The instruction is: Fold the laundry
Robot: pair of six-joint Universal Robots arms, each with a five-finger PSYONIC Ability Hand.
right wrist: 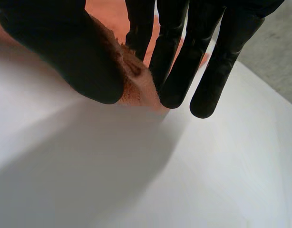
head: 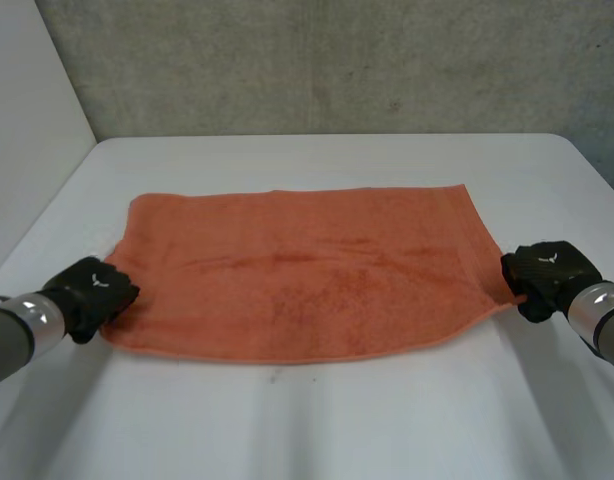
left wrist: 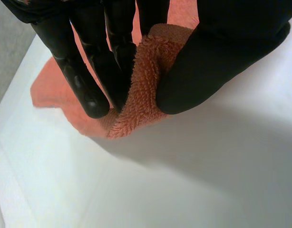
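Left hand [head: 92, 290] pinches near-left corner of orange towel [head: 307, 270] (thumb against fingers). Right hand [head: 547, 275] pinches near-right corner, towel flat between the 2.

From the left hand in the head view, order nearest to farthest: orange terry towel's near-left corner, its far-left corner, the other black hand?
1. Orange terry towel's near-left corner, pinched in the left hand.
2. Far-left corner, straight ahead.
3. Right hand, at the near-right corner.

My rig stands in what I read as a bare lab bay: a plain white table [head: 337, 420] against a rough grey concrete wall [head: 337, 60], with a white panel [head: 27, 120] beside it.
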